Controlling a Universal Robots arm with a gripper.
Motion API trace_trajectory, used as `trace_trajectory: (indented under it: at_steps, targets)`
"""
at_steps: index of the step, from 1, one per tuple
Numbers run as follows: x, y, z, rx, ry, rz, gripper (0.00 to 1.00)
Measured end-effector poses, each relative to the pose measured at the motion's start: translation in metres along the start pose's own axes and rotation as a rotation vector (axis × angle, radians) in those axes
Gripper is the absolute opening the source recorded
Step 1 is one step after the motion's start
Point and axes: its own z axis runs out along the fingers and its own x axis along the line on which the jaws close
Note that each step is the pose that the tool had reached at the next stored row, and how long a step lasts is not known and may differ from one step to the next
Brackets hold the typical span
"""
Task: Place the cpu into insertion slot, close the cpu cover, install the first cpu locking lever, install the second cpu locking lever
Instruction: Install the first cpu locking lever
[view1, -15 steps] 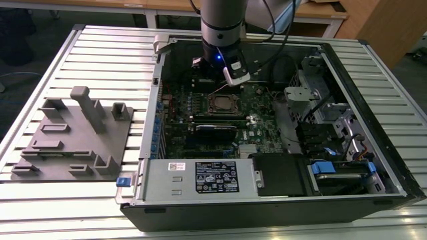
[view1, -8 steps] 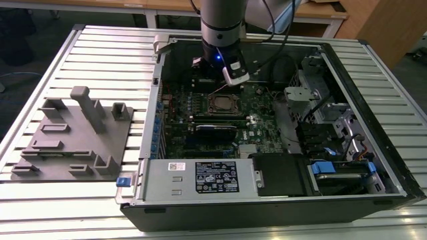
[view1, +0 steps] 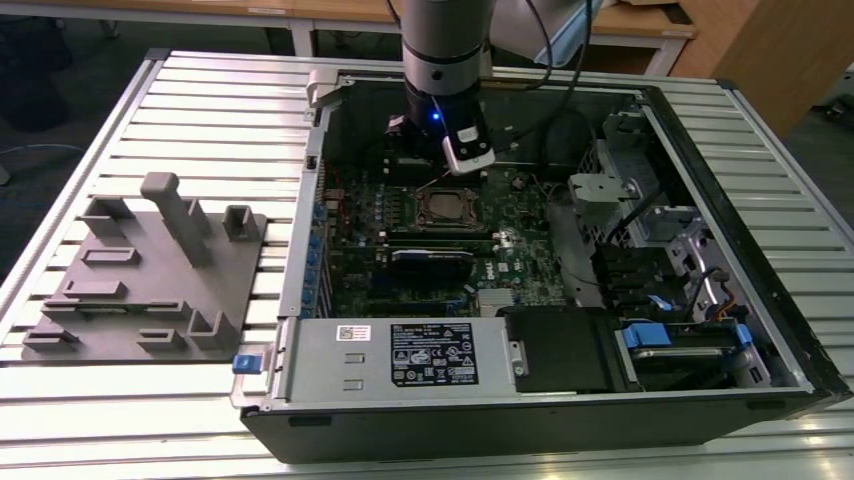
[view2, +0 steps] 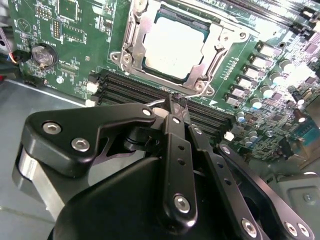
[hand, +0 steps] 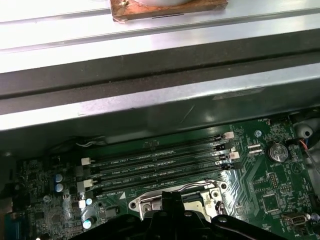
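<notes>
Matt grey metal cpu (view2: 172, 42), shiny metal cpu cover (view2: 136, 32), glossy green mobo (view2: 95, 35).

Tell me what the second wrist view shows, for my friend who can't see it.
A silver-grey cpu sits in the insertion slot of a green motherboard, with the silvery cpu cover lying around it like a frame. The tip of the black gripper is right at the slot's edge, over long black memory slots.

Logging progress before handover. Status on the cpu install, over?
Gripper shut, tips just beside the cpu cover. Cpu seated, cover down over it. Nothing in the way.
</notes>
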Motion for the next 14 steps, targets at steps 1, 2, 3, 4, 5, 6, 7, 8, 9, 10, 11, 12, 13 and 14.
trace_trajectory:
  at_steps: [1, 2, 3, 4, 5, 6, 7, 8, 9, 10, 11, 12, 13, 14]
  targets:
    - [0.0000, 0.0000, 0.0000, 0.0001, -0.0001, 0.000, 0.11]
    - [0.0000, 0.0000, 0.0000, 0.0000, -0.0001, 0.000, 0.11]
    - [0.0000, 0.0000, 0.0001, -0.0001, -0.0001, 0.000, 0.11]
    - [0.0000, 0.0001, 0.0000, 0.0000, -0.0001, 0.000, 0.11]
    - [0.0000, 0.0002, 0.0001, -0.0001, -0.0002, 0.000, 0.11]
    - [0.0001, 0.0006, 0.0004, 0.0000, -0.0003, 0.001, 0.11]
    - [0.0003, 0.0010, 0.0008, 0.0000, -0.0004, 0.001, 0.11]
    - [0.0005, 0.0018, 0.0013, 0.0001, -0.0006, 0.002, 0.11]
    - [0.0007, 0.0027, 0.0019, 0.0002, -0.0011, 0.005, 0.11]
    - [0.0009, 0.0034, 0.0026, 0.0003, -0.0019, 0.008, 0.11]
    - [0.0010, 0.0039, 0.0032, 0.0004, -0.0031, 0.013, 0.11]
    - [0.0011, 0.0041, 0.0037, 0.0007, -0.0047, 0.020, 0.11]
    - [0.0012, 0.0043, 0.0041, 0.0011, -0.0065, 0.028, 0.11]
    - [0.0012, 0.0044, 0.0046, 0.0016, -0.0087, 0.038, 0.11]
